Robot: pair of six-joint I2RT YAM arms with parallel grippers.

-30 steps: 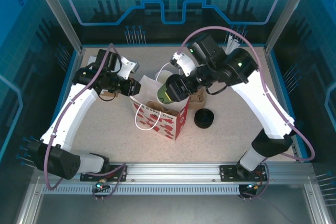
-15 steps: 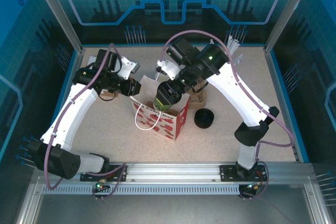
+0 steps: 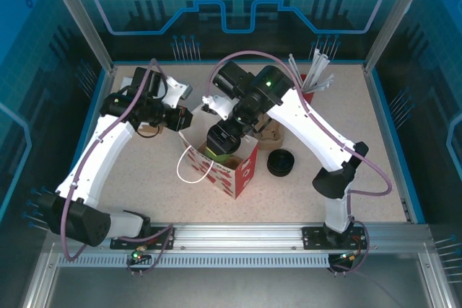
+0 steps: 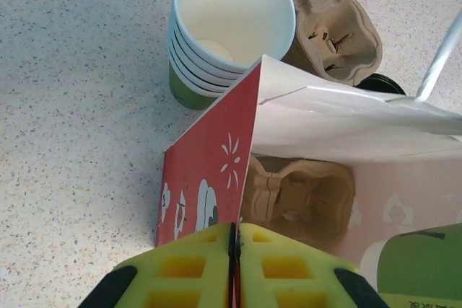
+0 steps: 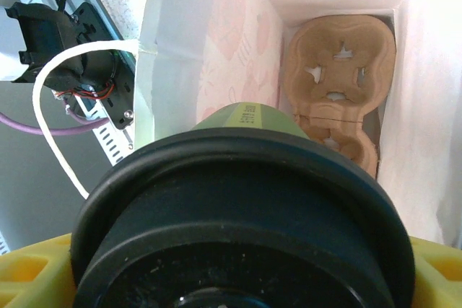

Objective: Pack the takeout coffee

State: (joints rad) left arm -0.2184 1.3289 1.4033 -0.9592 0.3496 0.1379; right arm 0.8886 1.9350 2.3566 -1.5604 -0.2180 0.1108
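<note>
Our right gripper [image 3: 222, 139] is clamped on the takeout coffee [image 5: 245, 124], its yellow pads [image 5: 29, 272] on either side of the black lid. The cup hangs in the mouth of the paper bag [image 4: 209, 171], above the cardboard carrier [image 5: 339, 84] lying on the bag's floor. Our left gripper [image 4: 235, 265] is pinched shut on the top edge of the bag's red wall, holding the mouth open.

We see two risks. The cup may come down on a ridge of the carrier rather than in a well, then tip once released, and the lid may not hold. The thin wall could also slip from the left pinch and fold in against the cup.

Our right arm reaches from its base at the near right, elbow bent low, forearm running far and left, wrist turned down over the bag. Our left arm stretches far from the near left, wrist turned right toward the bag, beside the stack of cups [image 4: 231, 27].
</note>
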